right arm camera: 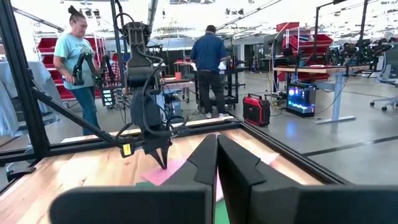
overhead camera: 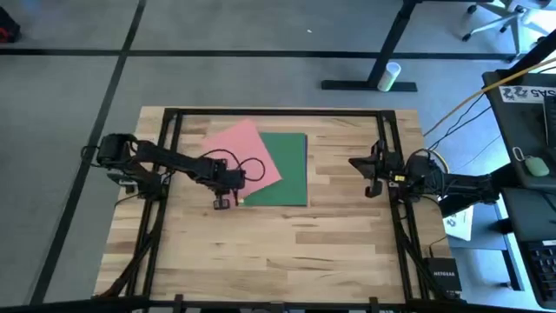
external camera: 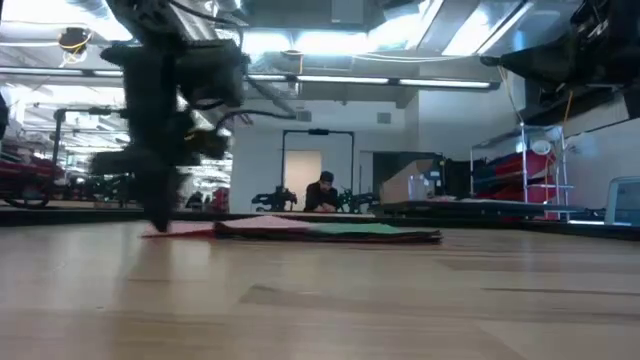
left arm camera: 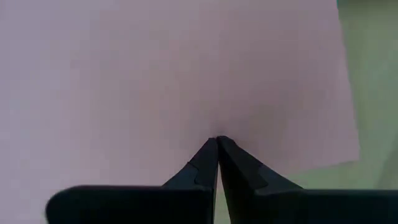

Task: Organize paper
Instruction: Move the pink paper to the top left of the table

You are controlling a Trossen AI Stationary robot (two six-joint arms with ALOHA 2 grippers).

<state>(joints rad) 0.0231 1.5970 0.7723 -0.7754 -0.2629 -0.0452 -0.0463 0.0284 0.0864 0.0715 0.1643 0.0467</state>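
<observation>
- Left gripper [overhead camera: 228,193]: lowered onto the near corner of the pink sheet [overhead camera: 243,156], close to the middle of the table [overhead camera: 287,252]. In its own wrist view the two fingers meet tip to tip, closed, pressing down on the pink surface rather than clearly pinching an edge; the low view shows the arm reaching the tabletop at the stack's edge.
- Pink sheet: lies skewed, turned at an angle, overlapping the left part of the green sheet [overhead camera: 287,169]. Its corners stick out beyond the green one.
- Green sheet: lies flat and square to the table edges, just right of the left gripper, partly covered by the pink sheet.
- Stack seen edge-on: the low view shows a thin pile with a red layer at the left and green to the right, so more sheets may lie beneath; how many cannot be told.
- Right gripper [overhead camera: 369,167]: waits raised by the right frame post, well apart from the paper, fingers closed together and empty.
- Progress, as a judgement: the sheets are gathered in one place, but the pink sheet is not yet squared with the green one. Aligning it, and any sheets below, is what seems left.
- Background: people stand in the room beyond the table.
</observation>
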